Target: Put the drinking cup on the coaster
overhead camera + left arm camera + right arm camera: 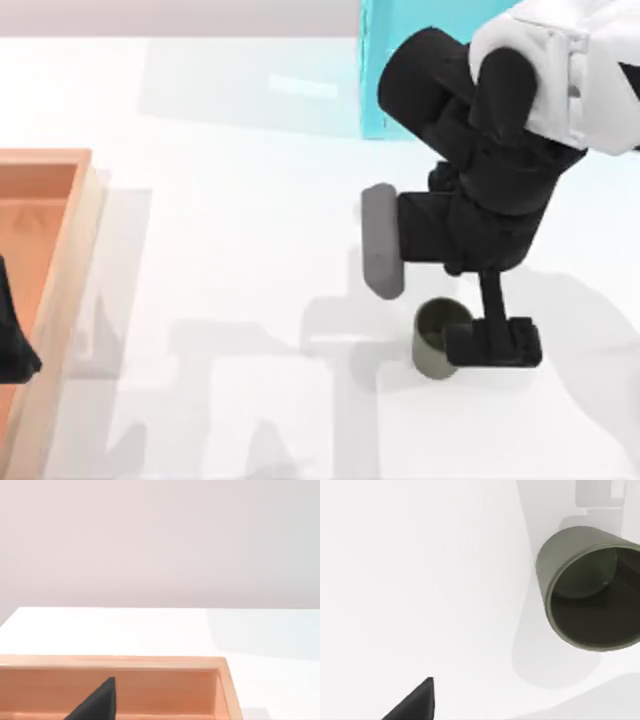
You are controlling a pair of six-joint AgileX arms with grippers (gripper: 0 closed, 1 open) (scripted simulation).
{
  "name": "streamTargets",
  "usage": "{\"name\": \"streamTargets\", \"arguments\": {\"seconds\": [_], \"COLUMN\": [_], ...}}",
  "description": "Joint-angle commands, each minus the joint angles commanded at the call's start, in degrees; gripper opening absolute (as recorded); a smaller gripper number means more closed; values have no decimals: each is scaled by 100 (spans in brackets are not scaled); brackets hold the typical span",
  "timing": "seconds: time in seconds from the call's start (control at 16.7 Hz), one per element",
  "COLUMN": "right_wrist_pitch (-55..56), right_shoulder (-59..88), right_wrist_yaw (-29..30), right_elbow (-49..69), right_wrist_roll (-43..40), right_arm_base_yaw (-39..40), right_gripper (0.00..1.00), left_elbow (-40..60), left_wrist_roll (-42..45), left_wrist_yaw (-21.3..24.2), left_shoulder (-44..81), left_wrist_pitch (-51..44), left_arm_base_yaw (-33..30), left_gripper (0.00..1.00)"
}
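Drinking cup [432, 343] stood upright, right of table centre, near edge. Right gripper [470, 345] sat at its rim (grip state: cannot tell). Cup looked light, rigid, matte, so probably not slippery; best pinched across the wall. Left gripper [15, 335] parked over wooden tray [70, 250].

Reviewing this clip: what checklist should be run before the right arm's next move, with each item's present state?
1. Small dark olive-grey cylindrical cup upright on the white table: ok.
2. Cup empty inside, per the right wrist view: ok.
3. Right claw down at the cup's right side: ok.
4. Cup firmly gripped: cannot tell.
5. Coaster identified: cannot tell; a shallow wooden tray sits at the table's left.
6. Left claw parked over that tray, away from the cup: ok.
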Motion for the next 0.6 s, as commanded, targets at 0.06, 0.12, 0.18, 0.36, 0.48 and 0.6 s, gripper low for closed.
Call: {"name": "streamTargets", "arguments": {"seconds": [0.06, 0.12, 0.18, 0.36, 0.48, 0.6], "right_wrist_pitch": [-37, -47, -47, -34, 57, 362], "right_shoulder": [35, 44, 44, 23, 50, 131], "right_wrist_yaw": [17, 22, 22, 13, 17, 21], "right_elbow": [56, 71, 71, 56, -24, -265], "right_wrist_roll": [-8, -10, -10, -6, -11, -13], "right_arm_base_yaw": [3, 4, 4, -25, -15, -4], "right_gripper": [100, 100, 100, 100, 100, 100], "left_elbow": [0, 0, 0, 0, 0, 0], "left_wrist_roll": [0, 0, 0, 0, 0, 0], "left_wrist_yaw": [0, 0, 0, 0, 0, 0], "left_shoulder": [0, 0, 0, 0, 0, 0], "left_wrist_pitch": [0, 0, 0, 0, 0, 0], "left_arm_base_yaw": [0, 0, 0, 0, 0, 0], "left_gripper": [100, 100, 100, 100, 100, 100]}}
